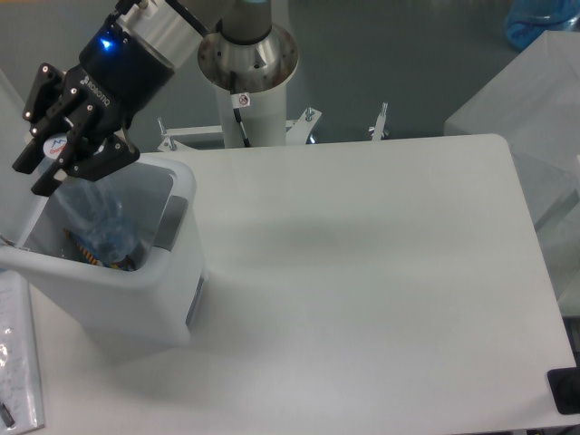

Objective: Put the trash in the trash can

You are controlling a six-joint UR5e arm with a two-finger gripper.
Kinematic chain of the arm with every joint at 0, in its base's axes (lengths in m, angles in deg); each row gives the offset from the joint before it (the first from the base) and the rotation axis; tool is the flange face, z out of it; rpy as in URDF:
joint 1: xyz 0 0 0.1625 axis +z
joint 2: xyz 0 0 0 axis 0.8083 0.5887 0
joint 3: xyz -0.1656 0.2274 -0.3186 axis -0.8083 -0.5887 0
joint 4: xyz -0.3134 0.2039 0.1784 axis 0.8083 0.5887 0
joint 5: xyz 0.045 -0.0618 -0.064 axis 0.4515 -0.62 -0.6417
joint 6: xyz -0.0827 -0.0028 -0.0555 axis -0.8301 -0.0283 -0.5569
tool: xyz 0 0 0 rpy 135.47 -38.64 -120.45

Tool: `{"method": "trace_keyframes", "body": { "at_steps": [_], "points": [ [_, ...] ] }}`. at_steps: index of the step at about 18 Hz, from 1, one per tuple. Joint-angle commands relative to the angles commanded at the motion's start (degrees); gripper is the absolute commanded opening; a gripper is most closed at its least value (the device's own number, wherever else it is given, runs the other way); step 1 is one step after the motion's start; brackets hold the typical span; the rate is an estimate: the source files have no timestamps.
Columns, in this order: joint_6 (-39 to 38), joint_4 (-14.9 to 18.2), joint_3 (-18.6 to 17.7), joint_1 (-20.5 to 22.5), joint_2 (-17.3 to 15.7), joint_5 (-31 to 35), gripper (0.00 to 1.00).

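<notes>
A: Where is the gripper (62, 156)?
B: At the far left, above the back of the bin (168, 299). It points down and to the left, and a blue light glows on the wrist behind it.

A: Is it holding anything?
B: I cannot tell how far the fingers are apart; the black body hides the gap. The bottle (98, 217) hangs just below it, inside the bin, upper end close to the fingers. Whether they touch it is unclear.

A: How does the bottle sit?
B: Roughly upright, a clear bluish shape below the rim, against the back half of the opening. Its lower end is near some coloured bits (91, 251) on the bin floor, orange and blue; I cannot make out what they are.

A: And the wrapper?
B: A clear sheet with print (16, 362) lies on the bench (362, 272) at the left edge, just in front of the bin, outside it.

A: The bin itself?
B: White, on the left part of the bench, open at the top, grey panel on its right side. The arm's base column (246, 63) stands behind the bench.
</notes>
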Motion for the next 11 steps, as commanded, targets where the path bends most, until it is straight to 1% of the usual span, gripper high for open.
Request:
{"method": "trace_keyframes", "body": {
  "at_steps": [3, 5, 9, 10, 11],
  "points": [
    [0.00, 0.00, -0.09, 0.00, 0.09, 0.09, 0.49],
    [0.09, 0.00, -0.52, 0.00, 0.00, 0.09, 0.49],
    [0.00, 0.00, -0.18, 0.09, 0.35, 0.18, 0.50],
    [0.09, 0.00, 0.00, 0.09, 0.53, 0.18, 0.53],
    [0.09, 0.00, 0.00, 0.44, 0.53, 0.18, 0.61]
  ]
}}
